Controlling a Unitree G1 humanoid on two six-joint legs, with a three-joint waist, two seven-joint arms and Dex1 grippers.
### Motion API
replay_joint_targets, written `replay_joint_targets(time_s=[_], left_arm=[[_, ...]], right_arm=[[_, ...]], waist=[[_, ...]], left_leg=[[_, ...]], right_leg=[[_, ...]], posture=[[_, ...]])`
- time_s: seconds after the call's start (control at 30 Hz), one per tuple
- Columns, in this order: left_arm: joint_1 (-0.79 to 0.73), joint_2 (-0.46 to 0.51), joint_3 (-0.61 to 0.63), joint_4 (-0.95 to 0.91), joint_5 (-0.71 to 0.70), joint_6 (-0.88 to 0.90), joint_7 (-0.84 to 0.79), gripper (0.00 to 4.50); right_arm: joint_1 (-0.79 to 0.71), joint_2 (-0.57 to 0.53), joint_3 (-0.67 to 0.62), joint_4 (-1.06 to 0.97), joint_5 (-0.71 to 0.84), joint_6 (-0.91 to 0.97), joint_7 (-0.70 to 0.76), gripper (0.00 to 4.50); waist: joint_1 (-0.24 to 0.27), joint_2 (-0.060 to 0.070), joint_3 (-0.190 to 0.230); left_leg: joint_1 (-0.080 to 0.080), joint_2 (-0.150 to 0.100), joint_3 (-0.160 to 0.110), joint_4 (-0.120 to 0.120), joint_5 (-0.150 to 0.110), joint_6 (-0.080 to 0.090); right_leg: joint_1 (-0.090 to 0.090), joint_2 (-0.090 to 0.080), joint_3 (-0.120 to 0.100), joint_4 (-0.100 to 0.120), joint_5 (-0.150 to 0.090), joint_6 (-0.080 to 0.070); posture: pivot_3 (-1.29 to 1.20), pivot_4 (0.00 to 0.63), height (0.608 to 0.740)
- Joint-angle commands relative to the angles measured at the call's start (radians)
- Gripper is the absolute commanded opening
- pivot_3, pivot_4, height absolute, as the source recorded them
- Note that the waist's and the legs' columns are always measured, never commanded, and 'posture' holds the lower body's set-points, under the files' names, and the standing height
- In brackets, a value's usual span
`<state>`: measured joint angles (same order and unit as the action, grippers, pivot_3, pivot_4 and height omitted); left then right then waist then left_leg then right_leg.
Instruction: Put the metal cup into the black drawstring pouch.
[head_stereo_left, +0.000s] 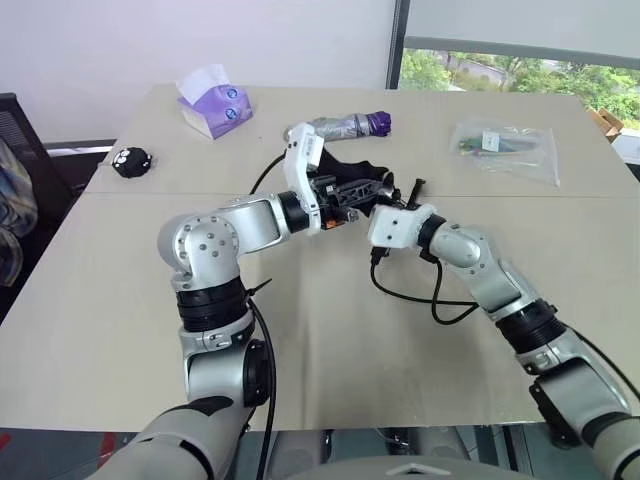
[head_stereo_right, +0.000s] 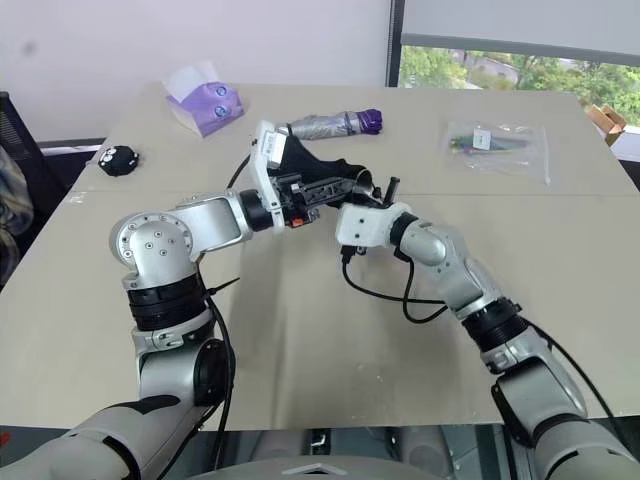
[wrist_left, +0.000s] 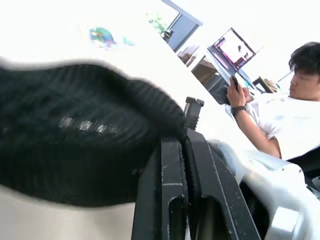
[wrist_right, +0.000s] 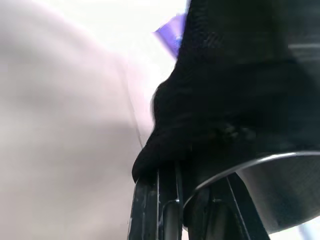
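Observation:
The black drawstring pouch (head_stereo_right: 325, 165) hangs above the middle of the table between my two hands. My left gripper (wrist_left: 184, 145) is shut on a fold of its fabric. From the other side my right gripper (head_stereo_right: 378, 192) comes in, shut on the wall of the metal cup (wrist_right: 280, 195). The cup's shiny rim sits right at the pouch's dark fabric, which drapes over my right fingertips. In the head views the cup is mostly hidden behind the hands and the pouch.
At the table's far side lie a purple tissue box (head_stereo_left: 213, 105), a folded silver umbrella (head_stereo_left: 345, 125) and a clear plastic bag (head_stereo_left: 505, 145). A small round black object (head_stereo_left: 130, 160) sits far left. A person (wrist_left: 295, 115) sits beyond the table, seen in the left wrist view.

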<state>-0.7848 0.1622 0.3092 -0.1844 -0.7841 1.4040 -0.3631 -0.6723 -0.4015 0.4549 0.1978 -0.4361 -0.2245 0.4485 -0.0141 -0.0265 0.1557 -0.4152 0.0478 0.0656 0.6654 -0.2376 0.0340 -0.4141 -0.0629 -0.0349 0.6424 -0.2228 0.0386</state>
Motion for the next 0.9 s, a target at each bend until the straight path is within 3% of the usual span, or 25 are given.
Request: replay_joint_targets(time_s=[0.03,0.2,0.33,0.53,0.7,0.9], left_arm=[[-0.026,-0.024,-0.002,-0.032,-0.053,-0.015,-0.001,0.0],[0.005,-0.031,-0.013,-0.061,-0.069,-0.005,0.004,0.0],[0.019,-0.032,-0.014,-0.062,-0.079,-0.009,0.011,0.0],[0.047,-0.042,-0.022,-0.069,-0.079,-0.029,0.025,0.0],[0.066,-0.038,-0.004,-0.074,-0.08,-0.032,0.05,0.0],[0.057,-0.037,0.027,-0.042,-0.082,-0.055,0.099,0.0]], right_arm=[[-0.059,-0.013,0.017,0.022,-0.061,-0.097,-0.021,0.04],[-0.054,0.032,-0.045,0.036,0.015,-0.076,-0.013,0.04],[-0.08,-0.017,-0.017,0.018,-0.073,-0.119,-0.004,0.04],[-0.078,0.009,-0.075,-0.008,0.011,-0.073,0.03,0.04],[-0.095,-0.07,-0.081,-0.011,-0.056,-0.132,0.018,0.04],[-0.088,-0.091,-0.098,-0.051,-0.036,-0.136,0.022,0.04]], waist=[[0.0,0.0,0.0],[0.001,0.0,0.0],[0.003,0.0,0.0],[0.0,0.0,0.001],[0.003,0.0,0.001],[0.001,0.0,0.001]], left_leg=[[0.0,0.0,0.0,0.0,0.0,0.0],[0.0,0.0,0.0,0.0,0.0,-0.001],[0.0,0.0,0.0,0.0,0.0,-0.001],[0.0,0.0,0.001,0.0,0.0,-0.001],[0.0,0.0,0.0,0.0,0.0,-0.001],[0.0,0.0,0.001,0.0,0.0,-0.001]], right_leg=[[0.0,0.0,0.0,0.0,0.0,0.0],[0.0,0.0,0.0,0.0,0.0,0.0],[0.0,-0.001,0.0,0.0,0.0,0.0],[0.0,-0.001,0.0,0.0,0.0,0.0],[0.0,-0.001,0.0,0.0,0.0,0.0],[0.0,-0.001,0.001,0.0,0.0,0.0]], posture=[[0.0,0.15,0.74],[0.0,0.15,0.74],[0.0,0.15,0.74],[0.0,0.15,0.74],[0.0,0.15,0.74],[0.0,0.15,0.74]])
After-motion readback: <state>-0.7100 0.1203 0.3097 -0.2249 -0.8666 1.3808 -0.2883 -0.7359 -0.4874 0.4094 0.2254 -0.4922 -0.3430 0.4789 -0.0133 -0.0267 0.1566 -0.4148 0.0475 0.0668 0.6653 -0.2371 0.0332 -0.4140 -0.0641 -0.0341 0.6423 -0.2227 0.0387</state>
